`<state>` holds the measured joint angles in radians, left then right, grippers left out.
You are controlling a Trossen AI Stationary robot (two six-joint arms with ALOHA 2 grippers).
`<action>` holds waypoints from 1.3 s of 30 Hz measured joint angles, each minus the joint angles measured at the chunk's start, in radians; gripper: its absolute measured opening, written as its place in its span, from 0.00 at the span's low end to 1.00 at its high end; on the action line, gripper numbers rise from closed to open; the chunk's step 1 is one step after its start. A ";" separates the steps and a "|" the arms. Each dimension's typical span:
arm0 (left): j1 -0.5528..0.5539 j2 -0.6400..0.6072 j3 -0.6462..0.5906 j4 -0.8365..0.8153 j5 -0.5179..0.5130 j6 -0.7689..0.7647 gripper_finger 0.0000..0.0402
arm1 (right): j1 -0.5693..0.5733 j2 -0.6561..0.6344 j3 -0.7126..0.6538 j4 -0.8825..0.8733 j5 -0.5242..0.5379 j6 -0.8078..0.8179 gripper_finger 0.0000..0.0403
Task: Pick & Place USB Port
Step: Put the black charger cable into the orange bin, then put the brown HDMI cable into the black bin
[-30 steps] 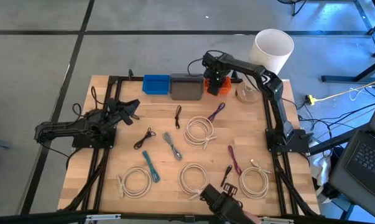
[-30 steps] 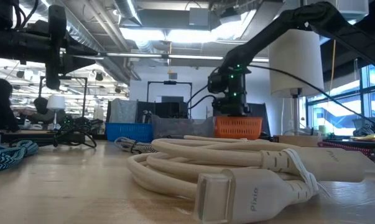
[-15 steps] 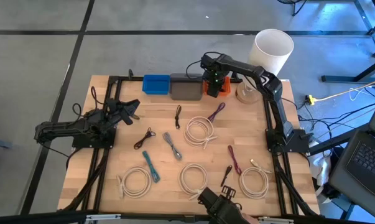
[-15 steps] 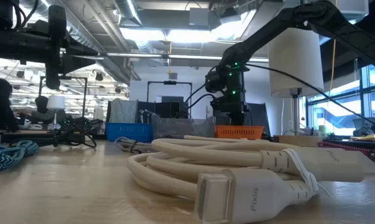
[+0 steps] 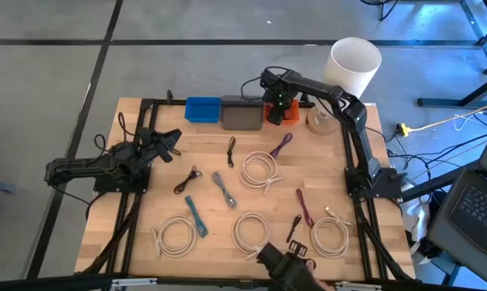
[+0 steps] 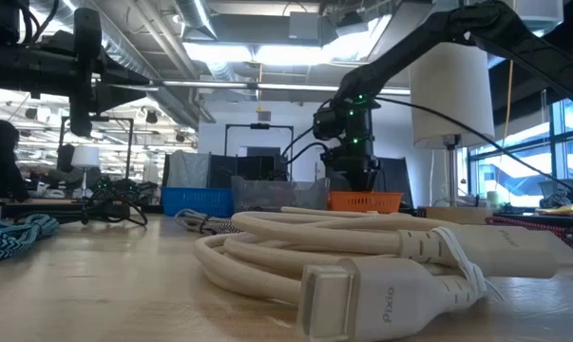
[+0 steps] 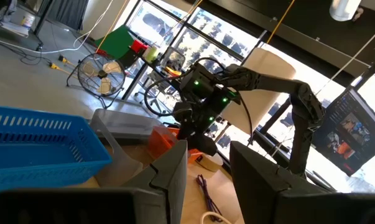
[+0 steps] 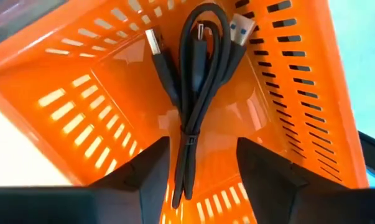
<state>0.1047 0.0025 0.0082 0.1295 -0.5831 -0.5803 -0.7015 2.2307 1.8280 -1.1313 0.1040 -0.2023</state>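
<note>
Right gripper [image 8: 203, 171] hangs over the orange basket [image 8: 287, 93] at the far edge of the surface [image 5: 146, 218], jaws parted, nothing between them. The bundled black USB cable [image 8: 193, 81] lies on the basket floor, directly under the jaws and clear of them. Looks like a finished drop.

Left gripper [image 7: 206, 180] waits at the left side of the surface, jaws partly apart and empty, facing the blue basket [image 7: 44, 143] and grey bin [image 7: 128, 127].

Risks from here, as I judge them:
- The fingers sit low inside the basket walls. A sideways retract could clip the rim and drag or tip the light basket. Lift straight up first.
- Loose cable ends point up toward the far wall; a finger could snag a loop on the way out and pull the bundle back over the edge.
- Several more cables [image 5: 259, 171] remain on the surface, some lying close together, so the next grasp could catch two.
</note>
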 joint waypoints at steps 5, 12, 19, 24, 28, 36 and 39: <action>0.000 0.000 0.000 0.000 0.000 0.000 0.28 | 0.013 -0.015 0.063 -0.012 0.000 0.013 0.47; 0.000 0.000 0.000 0.000 0.001 0.003 0.28 | 0.038 -0.086 0.164 -0.053 -0.014 0.053 0.41; 0.000 0.000 0.000 0.000 0.007 0.027 0.28 | 0.119 -0.165 0.150 -0.121 -0.406 0.207 0.40; 0.000 0.000 0.000 0.000 0.037 0.028 0.28 | 0.258 -0.171 0.143 -0.225 -0.436 0.213 0.40; 0.000 0.000 0.000 0.000 0.038 0.028 0.28 | 0.390 -0.171 0.143 -0.210 -0.409 0.198 0.40; 0.000 0.000 0.000 0.000 0.051 0.034 0.28 | 0.596 -0.165 0.143 -0.107 -0.201 0.225 0.40; 0.000 0.000 0.000 0.000 0.062 0.043 0.28 | 0.643 -0.165 0.143 -0.090 -0.129 0.227 0.40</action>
<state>0.1047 0.0025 0.0082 0.1295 -0.5214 -0.5373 -0.0588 2.0659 1.9709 -1.2212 -0.0253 0.0251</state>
